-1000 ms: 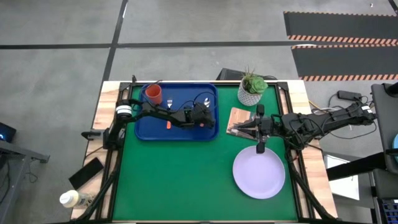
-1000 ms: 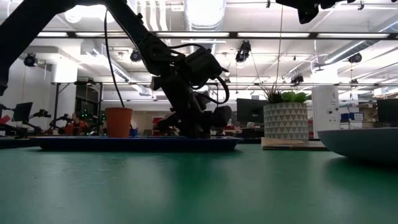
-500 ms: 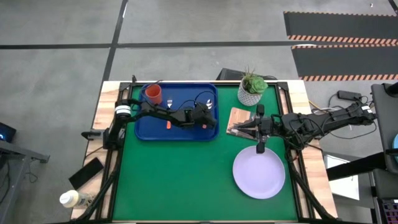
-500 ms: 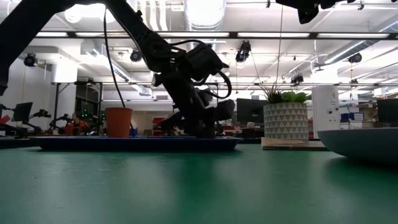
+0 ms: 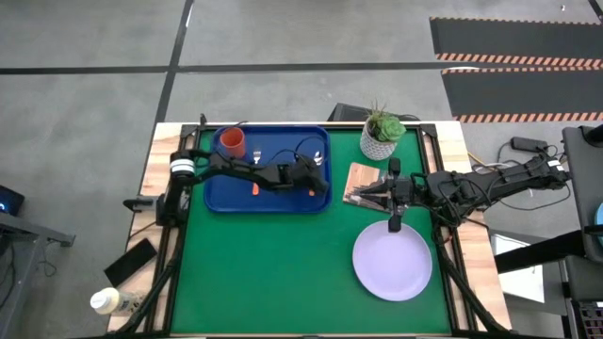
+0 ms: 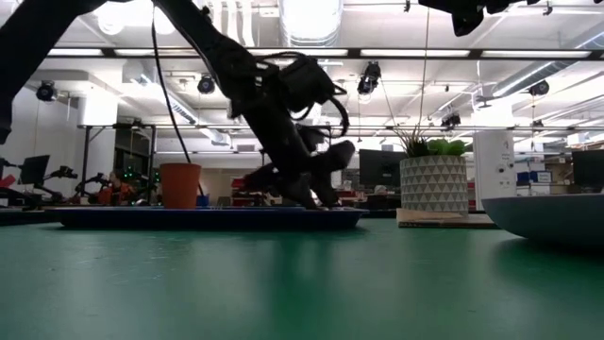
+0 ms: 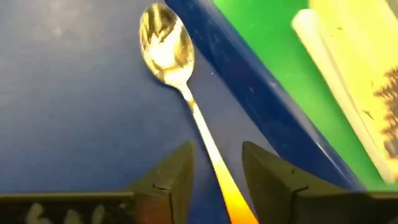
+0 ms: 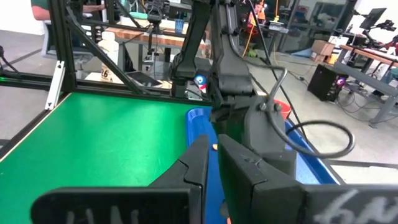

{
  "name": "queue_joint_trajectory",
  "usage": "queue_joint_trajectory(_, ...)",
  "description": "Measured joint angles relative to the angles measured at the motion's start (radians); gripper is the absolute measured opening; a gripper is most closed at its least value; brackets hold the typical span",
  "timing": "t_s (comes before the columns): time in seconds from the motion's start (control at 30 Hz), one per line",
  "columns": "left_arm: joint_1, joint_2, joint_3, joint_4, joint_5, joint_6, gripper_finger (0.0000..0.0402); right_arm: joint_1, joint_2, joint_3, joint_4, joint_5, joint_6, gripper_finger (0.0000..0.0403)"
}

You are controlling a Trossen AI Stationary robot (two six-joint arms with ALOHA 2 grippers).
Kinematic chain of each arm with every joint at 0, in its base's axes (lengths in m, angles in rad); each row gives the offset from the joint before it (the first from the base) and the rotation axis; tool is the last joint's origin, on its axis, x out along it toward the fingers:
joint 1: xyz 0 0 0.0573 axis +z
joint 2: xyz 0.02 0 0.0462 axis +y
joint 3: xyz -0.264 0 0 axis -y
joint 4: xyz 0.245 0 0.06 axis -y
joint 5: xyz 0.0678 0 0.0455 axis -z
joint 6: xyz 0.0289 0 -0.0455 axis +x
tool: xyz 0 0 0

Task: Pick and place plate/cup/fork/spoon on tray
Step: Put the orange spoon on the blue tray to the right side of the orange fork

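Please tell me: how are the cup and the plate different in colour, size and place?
The cup is orange-red; the plate is pale lavender. The cup is a small upright tumbler; the plate is wide and flat. The cup stands in the tray; the plate lies on the green mat, outside it. No gripper holds either.

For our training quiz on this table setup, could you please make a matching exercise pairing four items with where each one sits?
Items:
1. spoon
2. cup
3. plate
4. plant pot

Places:
A. on the green mat, outside the tray
B. far edge of the table, beyond the wooden board
C. flat in the tray, near its rim, between the left gripper's open jaws
D. upright in the tray's far left corner

Pairs: 1-C, 2-D, 3-A, 4-B
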Motion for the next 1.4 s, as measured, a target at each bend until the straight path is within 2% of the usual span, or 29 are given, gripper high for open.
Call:
queue_joint_trajectory(0.17, -0.014, -0.076, -0.001, -0.132, 0.103, 0.208, 0.0140, 0.000, 0.000, 0.000, -0.001, 0.000, 0.000, 0.0028)
queue_joint_trajectory(0.27, -0.038, -0.104, -0.007, -0.234, 0.107, 0.318, 0.0129, 0.000, 0.000, 0.000, 0.001, 0.000, 0.000, 0.0028)
queue_joint_trajectory(0.33, -0.054, -0.106, -0.019, -0.236, 0.107, 0.362, 0.0112, 0.000, 0.000, 0.000, 0.002, 0.000, 0.000, 0.0028)
queue_joint_trajectory(0.57, -0.082, -0.085, -0.036, -0.207, 0.107, 0.355, 0.0037, 0.000, 0.000, 0.000, 0.002, 0.000, 0.008, 0.0028)
queue_joint_trajectory(0.73, -0.081, -0.072, -0.036, -0.144, 0.103, 0.306, 0.0008, 0.000, 0.000, 0.000, 0.001, 0.000, 0.008, 0.0028)
queue_joint_trajectory(1.4, -0.082, -0.038, -0.038, -0.026, 0.101, 0.303, 0.0000, 0.000, 0.000, 0.000, 0.001, 0.000, 0.008, 0.0028)
